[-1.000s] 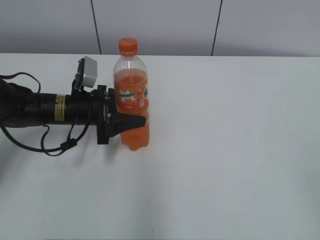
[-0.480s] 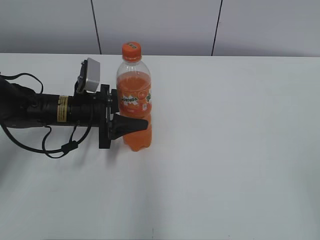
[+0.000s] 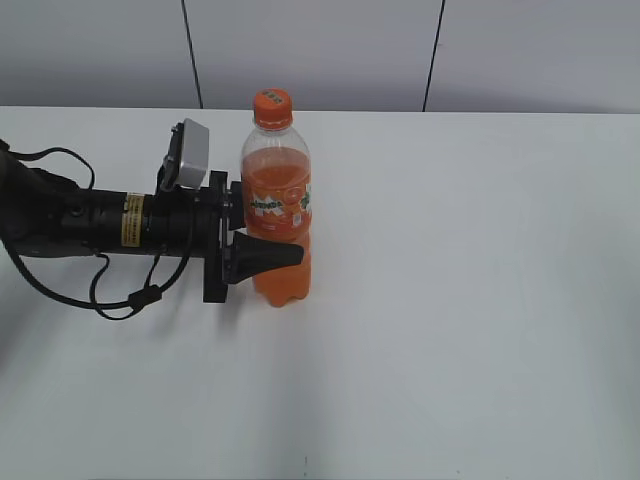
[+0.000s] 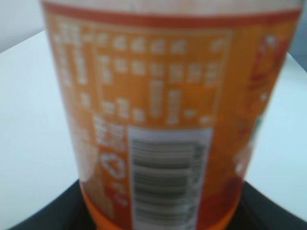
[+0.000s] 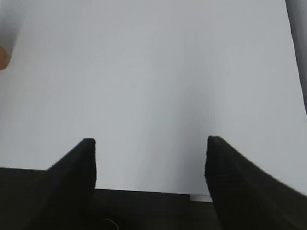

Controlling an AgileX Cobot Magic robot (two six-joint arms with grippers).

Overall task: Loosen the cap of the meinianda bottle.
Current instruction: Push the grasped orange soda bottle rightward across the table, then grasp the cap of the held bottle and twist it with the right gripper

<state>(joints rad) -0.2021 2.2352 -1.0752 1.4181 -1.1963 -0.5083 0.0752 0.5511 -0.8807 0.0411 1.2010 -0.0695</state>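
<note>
Left claw (image 3: 272, 255) is clamped on the meinianda bottle (image 3: 278, 215), gripping its lower half just under the label; near finger lies across the front of the bottle, the other is hidden behind it. Left wrist view shows only blurred label + barcode right up close. Bottle stands upright on the white bench (image 3: 470, 300), cap (image 3: 272, 104) on top and untouched.

Change vs a sec ago: bottle + left claw have slid right and a bit toward the camera, arm reaching further out; grip unchanged. My read: bottle is being carried toward bench centre so the other arm can reach the cap. Loosening not begun.

Right claw (image 5: 151, 165) is spread wide, empty, over bare bench; not seen in exterior view. A sliver of orange shows at the left edge of its view, prob. the bottle, can't be sure.

Room: right of the bottle the bench is all free surface, also in front of it. Back bench edge + wall lie behind the bottle, not close. Above the cap nothing blocks an approach from the right.
</note>
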